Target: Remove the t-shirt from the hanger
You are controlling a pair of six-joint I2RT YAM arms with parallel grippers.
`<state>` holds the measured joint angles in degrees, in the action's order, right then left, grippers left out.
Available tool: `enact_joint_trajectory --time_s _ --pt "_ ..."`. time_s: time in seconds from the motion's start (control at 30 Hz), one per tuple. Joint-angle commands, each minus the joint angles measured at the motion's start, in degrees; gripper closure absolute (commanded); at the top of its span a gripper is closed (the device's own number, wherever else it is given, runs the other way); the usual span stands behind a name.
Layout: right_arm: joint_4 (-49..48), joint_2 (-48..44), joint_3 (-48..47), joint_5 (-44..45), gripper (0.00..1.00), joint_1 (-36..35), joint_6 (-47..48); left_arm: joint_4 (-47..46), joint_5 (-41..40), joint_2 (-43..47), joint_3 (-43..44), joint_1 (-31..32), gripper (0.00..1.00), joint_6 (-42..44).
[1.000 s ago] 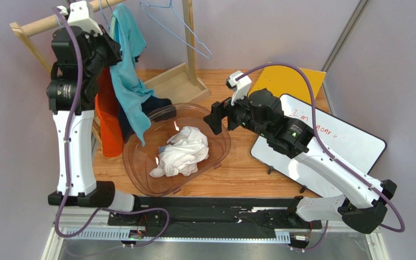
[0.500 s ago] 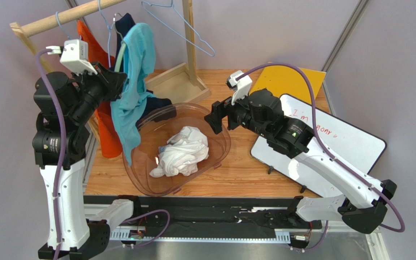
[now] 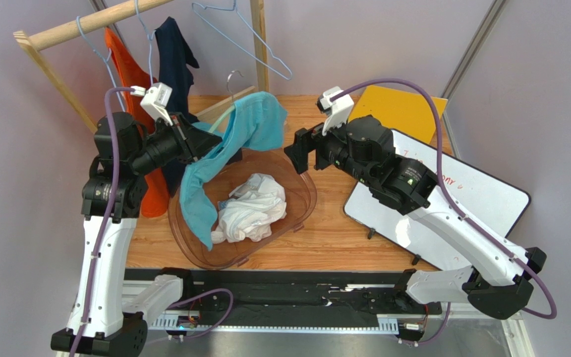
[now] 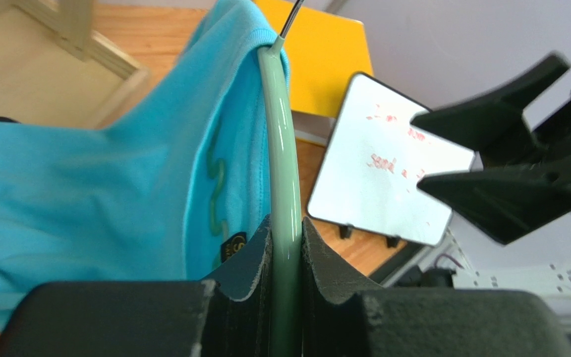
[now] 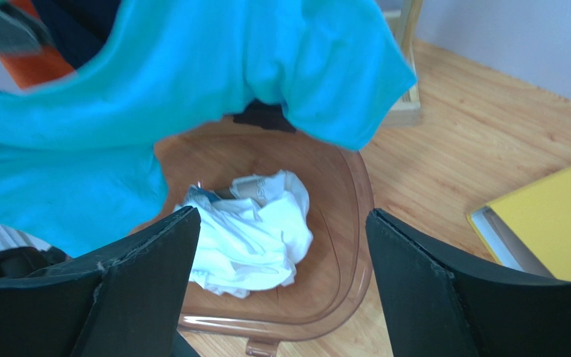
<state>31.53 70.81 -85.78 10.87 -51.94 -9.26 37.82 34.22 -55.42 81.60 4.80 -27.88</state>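
Over the desk (image 3: 340,234), above a brown tub (image 3: 305,212) in which a white cloth (image 3: 255,208) is lying, the teal t-shirt (image 3: 255,123) is held up on its pale green hanger (image 4: 284,149). One end of the shirt trails across the tub's left rim. The hanger's bar is clamped between the fingers of the left hand (image 4: 285,234). The right hand (image 3: 300,152) is spread wide with nothing in it, just beside the shirt's upper fold.

Several failures can be expected from here. If only a loose fold is pinched, the fabric may be stretched while the collar stays caught on the hanger's shoulder. If wire and cloth are gripped together, nothing will be freed. The thin bar could also be twisted within the clamp by a sideways pull.
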Motion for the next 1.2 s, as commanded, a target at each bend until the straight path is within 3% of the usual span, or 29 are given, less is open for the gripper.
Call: enact_joint_trajectory --time_s 0.0,0.23,0.37,0.6,0.83,1.1,1.17 --pt "-5.58 1.61 -6.85 -3.48 0.14 -0.18 0.46 -8.29 5.95 -0.29 -0.3 4.51 1.0 -0.87" --pt "-7.8 10.31 -16.52 -2.79 0.17 -0.18 2.49 -10.75 5.51 -2.33 -2.23 12.68 1.0 -0.68" --pt "-9.82 12.69 -17.76 -2.52 0.22 -0.09 2.93 -10.84 5.68 -2.41 -2.33 12.96 1.0 -1.12" --pt "-12.36 14.01 -17.06 -2.44 0.44 -0.09 2.05 -11.28 6.56 -2.68 -2.32 13.31 1.0 -1.39" --pt "-14.92 15.06 -16.26 -2.09 0.53 -0.26 2.57 -12.33 7.79 -2.85 -2.15 13.83 1.0 -2.18" --pt "-17.55 16.73 -15.65 -1.38 0.56 -0.18 3.98 -13.48 9.46 -2.94 -1.53 14.1 1.0 -3.15" --pt "-17.9 17.26 -15.91 -0.94 0.63 -0.18 4.51 -13.3 9.29 -2.94 -1.27 14.1 1.0 -3.15"
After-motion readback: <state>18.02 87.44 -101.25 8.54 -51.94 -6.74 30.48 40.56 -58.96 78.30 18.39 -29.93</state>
